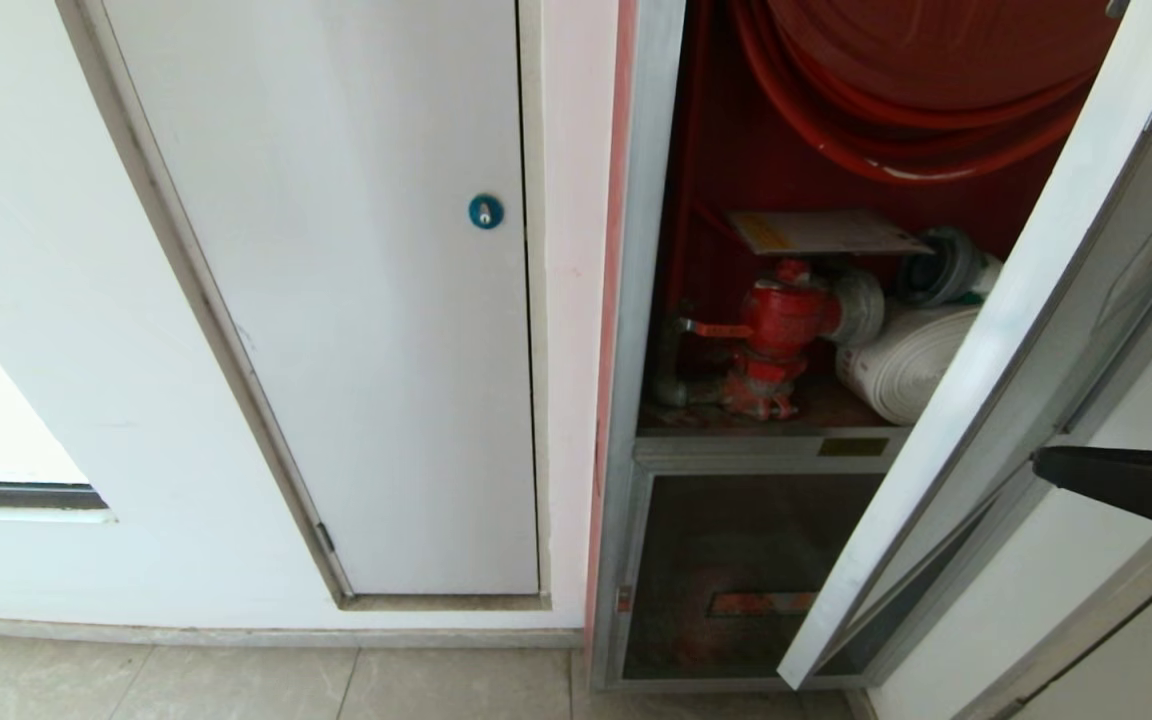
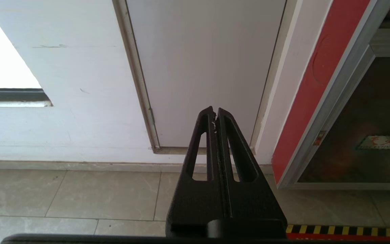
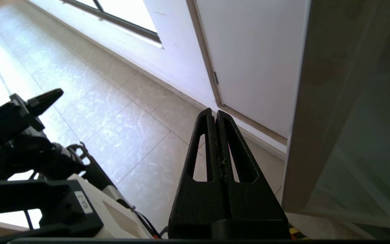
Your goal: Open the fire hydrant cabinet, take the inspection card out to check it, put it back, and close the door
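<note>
Silver aluminium frames the fire hydrant cabinet (image 1: 636, 300), whose door (image 1: 996, 350) stands swung out on the right of the head view, its white inner face turned toward the red interior. The opening step reads as done. The inspection card (image 1: 826, 232) lies flat inside, resting above the red valve (image 1: 781, 320), with the white rolled hose (image 1: 911, 365) at about 4 o'clock from it and the red hose reel (image 1: 916, 90) at 12 o'clock above. Whether the card has been checked already cannot be told; judged from how things lie, either the taking out, checking and returning are all left to do, or only the closing of the door is.

The right gripper (image 3: 215, 113) shows its jaws clenched together and holding nothing. In its wrist view the door's frame edge and tinted glass rise just beside it, the floor tiles (image 3: 113, 115) beyond. In the head view a dark wedge that is likely this gripper enters from the right edge at about 4 o'clock from the card, on the outer side of the open door, so the door leaf stands between the jaws and the card, the two well apart.

The left gripper (image 2: 215, 112), jaws likewise clenched on nothing, hangs parked low, pointing at the base of the white flush panel (image 2: 208, 67) with the lower glass panel (image 2: 361, 125) of the cabinet off at about 3 o'clock. The card is not visible in either wrist view.
</note>
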`<state>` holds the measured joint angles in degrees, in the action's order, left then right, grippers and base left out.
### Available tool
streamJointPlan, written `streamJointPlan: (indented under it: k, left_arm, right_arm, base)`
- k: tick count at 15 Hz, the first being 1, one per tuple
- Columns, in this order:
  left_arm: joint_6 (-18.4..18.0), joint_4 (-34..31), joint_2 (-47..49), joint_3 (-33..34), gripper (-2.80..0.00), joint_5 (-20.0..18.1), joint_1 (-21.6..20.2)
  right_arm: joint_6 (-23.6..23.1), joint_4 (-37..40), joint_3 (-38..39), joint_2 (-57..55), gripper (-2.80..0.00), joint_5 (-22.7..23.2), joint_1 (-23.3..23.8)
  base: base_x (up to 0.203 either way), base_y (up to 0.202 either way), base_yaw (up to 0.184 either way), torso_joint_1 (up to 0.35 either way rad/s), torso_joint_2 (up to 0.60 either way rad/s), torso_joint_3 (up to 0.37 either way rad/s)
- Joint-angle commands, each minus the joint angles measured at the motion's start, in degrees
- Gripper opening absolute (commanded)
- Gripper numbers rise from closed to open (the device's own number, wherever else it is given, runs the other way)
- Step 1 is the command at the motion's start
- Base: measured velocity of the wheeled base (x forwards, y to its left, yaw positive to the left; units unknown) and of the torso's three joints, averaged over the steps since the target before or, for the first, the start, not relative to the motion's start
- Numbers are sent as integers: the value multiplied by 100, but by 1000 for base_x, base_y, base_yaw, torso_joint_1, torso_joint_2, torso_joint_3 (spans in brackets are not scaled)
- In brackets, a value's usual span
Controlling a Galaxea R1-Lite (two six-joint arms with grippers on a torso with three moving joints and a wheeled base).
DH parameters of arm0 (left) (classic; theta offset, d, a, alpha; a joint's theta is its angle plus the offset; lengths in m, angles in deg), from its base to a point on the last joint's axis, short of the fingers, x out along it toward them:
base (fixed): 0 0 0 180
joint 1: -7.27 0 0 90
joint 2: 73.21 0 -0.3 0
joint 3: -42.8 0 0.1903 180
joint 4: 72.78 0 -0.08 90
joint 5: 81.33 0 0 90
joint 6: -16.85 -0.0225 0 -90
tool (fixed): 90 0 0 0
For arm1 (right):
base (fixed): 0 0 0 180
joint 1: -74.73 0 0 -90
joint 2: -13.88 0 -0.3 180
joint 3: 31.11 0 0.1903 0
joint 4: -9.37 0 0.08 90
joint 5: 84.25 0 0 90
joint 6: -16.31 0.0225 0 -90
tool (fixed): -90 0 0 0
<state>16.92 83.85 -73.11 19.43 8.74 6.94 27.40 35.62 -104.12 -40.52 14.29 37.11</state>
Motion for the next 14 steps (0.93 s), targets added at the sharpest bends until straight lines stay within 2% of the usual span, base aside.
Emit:
streamJointPlan:
  k: [1,4,5,9,14]
  left_arm:
    - [1,0,8,0,-280,1,-2]
    - [1,0,8,0,-280,1,-2]
    - [1,0,8,0,-280,1,-2]
    - [1,0,7,0,-280,1,-2]
    - [1,0,8,0,-280,1,-2]
  right_arm:
    - [151,-173,3,-241,-280,-1136,-915]
    - [378,-653,22,-545,-280,-3411,-2364]
    - [409,-959,30,-759,-280,-4071,-2609]
    - [409,-1801,8,-1538,-280,-5692,-2898]
    - [295,-2012,-14,-1698,-280,-5918,-2927]
  base:
    - [0,0,0,0,0,0]
    - [0,0,0,0,0,0]
    - [0,0,0,0,0,0]
    - [0,0,0,0,0,0]
    - [0,0,0,0,0,0]
